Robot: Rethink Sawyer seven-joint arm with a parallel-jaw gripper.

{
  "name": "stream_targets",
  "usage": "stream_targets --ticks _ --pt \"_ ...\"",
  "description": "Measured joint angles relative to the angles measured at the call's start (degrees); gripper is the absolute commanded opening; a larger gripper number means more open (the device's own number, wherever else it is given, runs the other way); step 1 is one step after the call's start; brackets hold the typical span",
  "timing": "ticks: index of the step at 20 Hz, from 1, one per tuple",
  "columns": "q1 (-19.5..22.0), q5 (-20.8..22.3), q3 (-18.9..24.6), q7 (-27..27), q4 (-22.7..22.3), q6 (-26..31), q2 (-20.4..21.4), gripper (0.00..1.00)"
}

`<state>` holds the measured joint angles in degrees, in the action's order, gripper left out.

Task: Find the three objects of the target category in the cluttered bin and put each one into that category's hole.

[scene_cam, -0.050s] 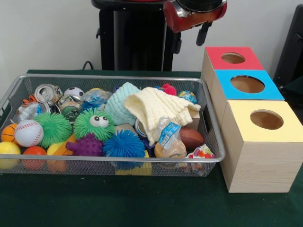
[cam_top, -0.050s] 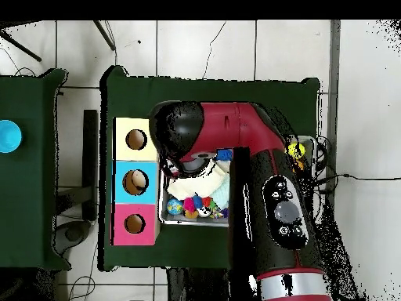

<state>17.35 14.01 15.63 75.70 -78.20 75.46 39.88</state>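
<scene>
The wire mesh bin (scene_cam, -0.050s: 208,124) is sitting on the green table (scene_cam, -0.050s: 118,203), filled with mixed clutter. A cream knitted cloth (scene_cam, -0.050s: 158,109) is lying across the middle of the pile, overlapping a mint knitted item (scene_cam, -0.050s: 120,101). A green spiky ball with eyes (scene_cam, -0.050s: 94,124) is resting beside a plain green spiky ball (scene_cam, -0.050s: 54,127), with a blue spiky ball (scene_cam, -0.050s: 124,145) and a purple knobbly toy (scene_cam, -0.050s: 87,145) in front of them. A baseball (scene_cam, -0.050s: 28,133) is lying at the bin's left end, near orange and yellow balls. A crushed can (scene_cam, -0.050s: 46,92) is sitting at the far left corner, and a clear plastic bottle (scene_cam, -0.050s: 169,139) is lying just beside a small brown football (scene_cam, -0.050s: 191,138).

Three boxes are standing in a row beside the bin: the red box (scene_cam, -0.050s: 233,58), the blue box (scene_cam, -0.050s: 247,85) and the yellow box (scene_cam, -0.050s: 265,120), each with a round hole on top.

The arm (cam_top, -0.050s: 251,149) is hanging above the bin. The gripper itself is visible in the front view, open and empty.
</scene>
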Motion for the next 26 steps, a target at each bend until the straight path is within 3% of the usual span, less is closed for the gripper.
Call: stream_targets --ticks 11,17,22,26 --pt "-0.02 -0.1 -1.69 0.0 6.91 -0.21 -6.73 1.0" --pt "-0.83 -0.1 -3.51 0.24 8.11 -1.65 -9.27 1.0" --pt "-3.38 -0.09 -7.05 3.2 9.16 -1.78 -10.48 1.0" --pt "-6.57 -0.11 -11.05 9.06 9.18 -1.77 -10.17 1.0"
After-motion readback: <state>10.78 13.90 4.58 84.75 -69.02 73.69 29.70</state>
